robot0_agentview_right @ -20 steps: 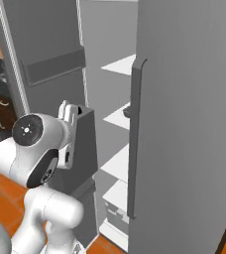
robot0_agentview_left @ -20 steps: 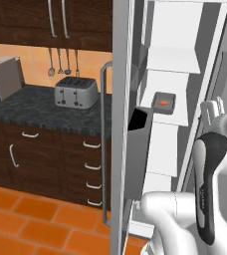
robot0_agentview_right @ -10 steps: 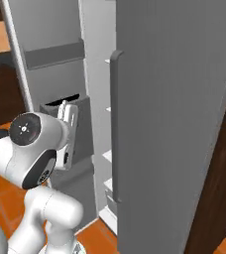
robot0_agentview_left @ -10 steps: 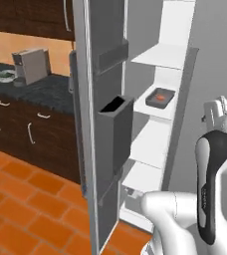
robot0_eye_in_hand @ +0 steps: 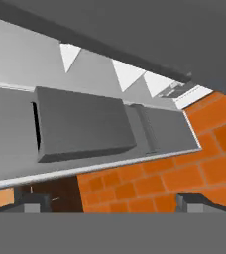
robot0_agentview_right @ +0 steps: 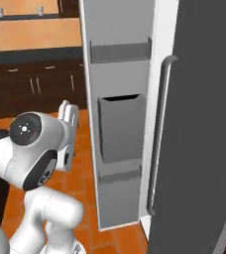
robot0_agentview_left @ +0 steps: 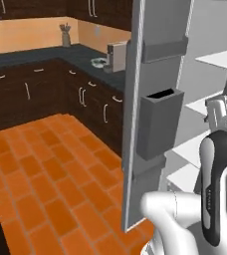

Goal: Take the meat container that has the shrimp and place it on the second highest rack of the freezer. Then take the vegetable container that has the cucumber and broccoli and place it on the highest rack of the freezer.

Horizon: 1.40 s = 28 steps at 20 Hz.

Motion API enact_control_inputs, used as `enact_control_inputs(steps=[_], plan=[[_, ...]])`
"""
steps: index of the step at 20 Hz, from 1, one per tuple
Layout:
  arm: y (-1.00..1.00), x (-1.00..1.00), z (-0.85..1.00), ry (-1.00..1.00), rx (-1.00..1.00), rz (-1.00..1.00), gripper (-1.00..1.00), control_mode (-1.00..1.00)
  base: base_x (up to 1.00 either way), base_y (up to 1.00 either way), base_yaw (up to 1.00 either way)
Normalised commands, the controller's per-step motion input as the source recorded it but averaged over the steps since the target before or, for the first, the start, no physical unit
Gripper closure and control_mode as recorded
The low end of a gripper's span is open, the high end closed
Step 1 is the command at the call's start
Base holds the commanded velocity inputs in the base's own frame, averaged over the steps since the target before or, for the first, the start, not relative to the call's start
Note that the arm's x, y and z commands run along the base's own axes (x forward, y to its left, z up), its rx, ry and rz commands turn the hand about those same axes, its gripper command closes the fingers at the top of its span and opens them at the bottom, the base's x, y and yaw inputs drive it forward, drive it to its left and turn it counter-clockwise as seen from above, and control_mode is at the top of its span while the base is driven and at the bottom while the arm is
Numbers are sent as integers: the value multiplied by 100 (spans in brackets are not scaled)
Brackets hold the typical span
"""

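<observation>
Hand view — tool (robot0_eye_in_hand: 110, 203) fingers spread apart, empty, facing the freezer (robot0_eye_in_hand: 85, 124) door bins.

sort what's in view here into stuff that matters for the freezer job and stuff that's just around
Part of the job:
- tall grey metallic freezer, its door swung open
- white interior shelves
- open two-finger end effector, holding nothing

Just around:
- grey door bins
- dark wooden cabinets
- dark countertop
- boxy grey countertop appliance
- orange tiled floor

White freezer shelves (robot0_agentview_left: 216, 59) — bare where visible — above an orange tiled floor (robot0_agentview_left: 46, 169).
</observation>
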Motion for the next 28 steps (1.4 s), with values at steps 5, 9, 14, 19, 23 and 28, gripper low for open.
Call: enact_control_inputs(steps=[5, 9, 14, 19, 23, 28], plan=[[0, 0, 0, 0, 0, 0, -100, 100, -31, 24, 61], [0, 0, 0, 0, 0, 0, -100, 100, -28, 47, 57], [0, 0, 0, 0, 0, 0, -100, 100, -16, 49, 43], [0, 0, 0, 0, 0, 0, -100, 100, 10, 40, 27], [0, 0, 0, 0, 0, 0, -100, 100, 88, 27, 9], [0, 0, 0, 0, 0, 0, -100, 100, 100, 0, 3]])
